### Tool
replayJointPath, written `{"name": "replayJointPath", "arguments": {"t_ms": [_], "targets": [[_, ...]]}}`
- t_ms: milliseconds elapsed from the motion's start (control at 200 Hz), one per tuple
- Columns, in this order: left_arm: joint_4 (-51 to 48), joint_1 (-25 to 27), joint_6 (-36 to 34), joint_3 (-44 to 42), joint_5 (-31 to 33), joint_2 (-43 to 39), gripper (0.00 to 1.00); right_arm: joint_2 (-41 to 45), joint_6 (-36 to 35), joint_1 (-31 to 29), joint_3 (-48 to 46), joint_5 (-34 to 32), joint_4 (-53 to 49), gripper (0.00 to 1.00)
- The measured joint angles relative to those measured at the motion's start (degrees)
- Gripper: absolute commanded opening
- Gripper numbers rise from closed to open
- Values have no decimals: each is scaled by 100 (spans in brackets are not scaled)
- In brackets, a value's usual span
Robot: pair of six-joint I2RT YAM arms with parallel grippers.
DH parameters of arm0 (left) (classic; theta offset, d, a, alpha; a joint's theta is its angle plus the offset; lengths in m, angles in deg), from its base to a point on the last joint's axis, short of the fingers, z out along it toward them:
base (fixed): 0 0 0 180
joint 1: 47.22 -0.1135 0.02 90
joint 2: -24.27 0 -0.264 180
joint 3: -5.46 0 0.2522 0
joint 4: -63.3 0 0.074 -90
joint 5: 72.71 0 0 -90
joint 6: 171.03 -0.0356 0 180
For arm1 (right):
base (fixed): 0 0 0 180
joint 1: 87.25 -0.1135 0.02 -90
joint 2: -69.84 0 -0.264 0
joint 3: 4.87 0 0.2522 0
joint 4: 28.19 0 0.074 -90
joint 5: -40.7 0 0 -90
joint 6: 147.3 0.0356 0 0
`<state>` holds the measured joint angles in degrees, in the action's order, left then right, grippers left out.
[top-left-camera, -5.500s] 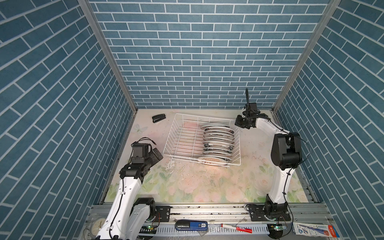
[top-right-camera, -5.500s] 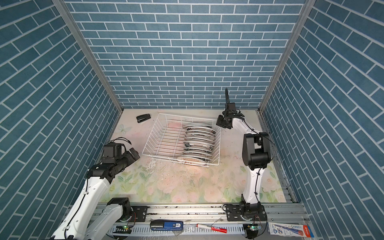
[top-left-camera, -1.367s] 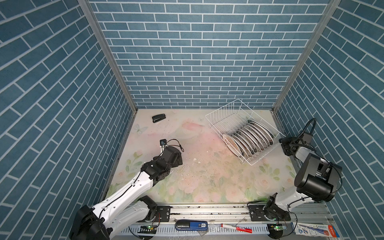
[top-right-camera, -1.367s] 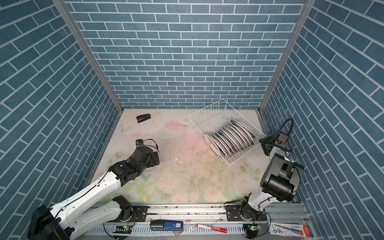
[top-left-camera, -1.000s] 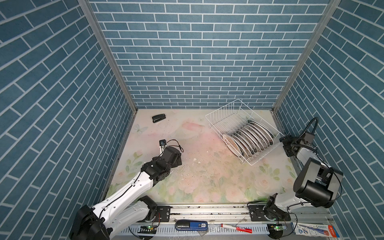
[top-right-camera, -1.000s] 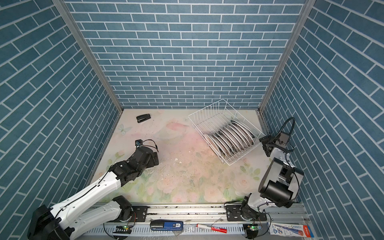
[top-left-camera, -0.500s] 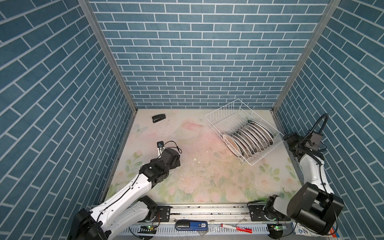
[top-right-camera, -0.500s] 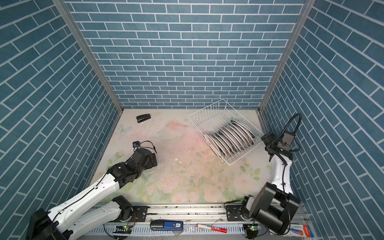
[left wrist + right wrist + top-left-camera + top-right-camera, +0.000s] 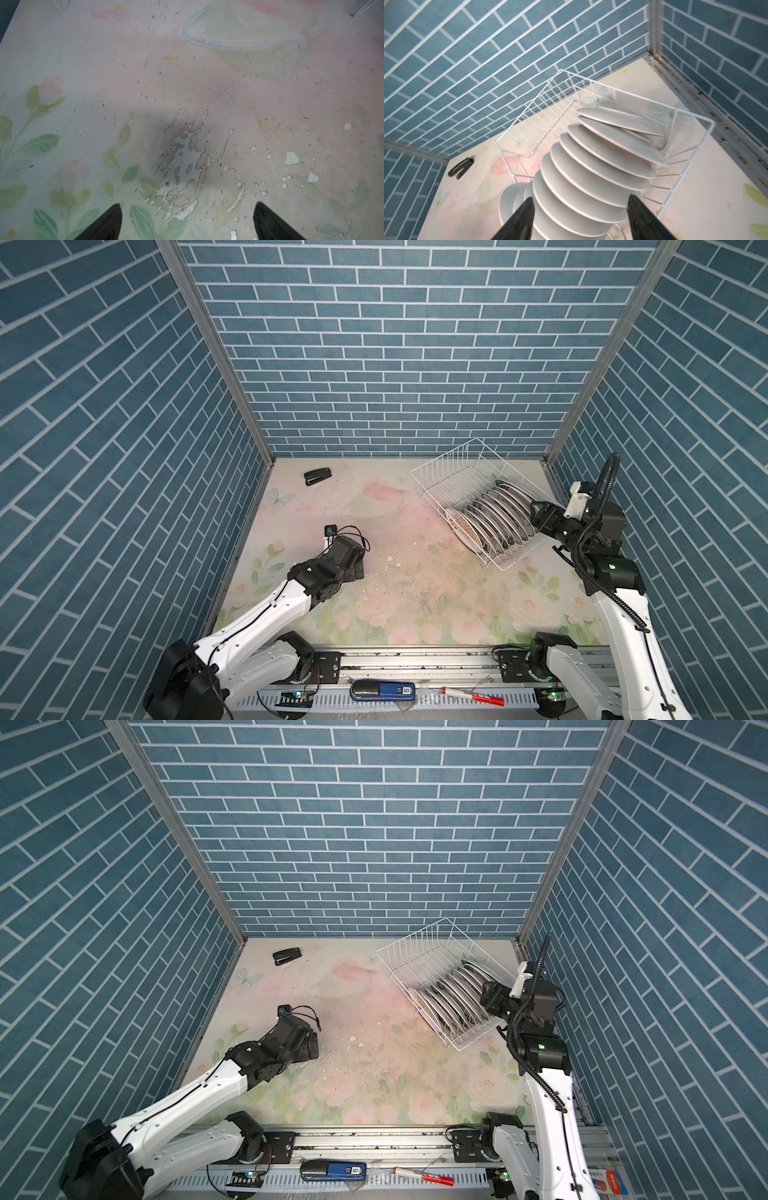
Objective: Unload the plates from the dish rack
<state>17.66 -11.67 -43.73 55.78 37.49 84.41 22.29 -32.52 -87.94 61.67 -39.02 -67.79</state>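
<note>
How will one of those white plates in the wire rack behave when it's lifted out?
The plates look rigid and smooth, so probably slippery and breakable. They stand on edge, packed closely in the dish rack, so lifting one may disturb its neighbours. Set down on edge, it could roll.

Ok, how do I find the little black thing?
Start at the flowery table, then go to its far left corner by the brick wall. The little black thing lies there alone, dark and flat, away from the white dish rack.
</note>
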Motion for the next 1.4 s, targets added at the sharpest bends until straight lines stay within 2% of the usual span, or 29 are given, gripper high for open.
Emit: {"name": "replayJointPath", "arguments": {"t_ms": [110,240,385,615,780,1025,1400], "targets": [[37,0,-2,46,-208,197,99,-74,-463,-872,42,114,-166,68],[212,0,2,-52,-452,-28,99,-442,-981,-1954,254,-17,-417,66],[216,0,37,-109,-546,-446,99,-1121,-1364,-3053,566,-669,-492,61],[-72,0,68,-109,-459,-688,99,-1764,-1635,-4054,809,-1663,-437,52],[-144,0,129,-109,-448,-688,99,-2367,-1766,-4417,1104,-2590,-267,42],[-197,0,184,-109,-448,-774,99,-3132,-1915,-4518,1375,-3552,-160,41],[-216,0,190,-118,-448,-876,99,-3906,-1930,-4518,2031,-3969,-433,40]]}}
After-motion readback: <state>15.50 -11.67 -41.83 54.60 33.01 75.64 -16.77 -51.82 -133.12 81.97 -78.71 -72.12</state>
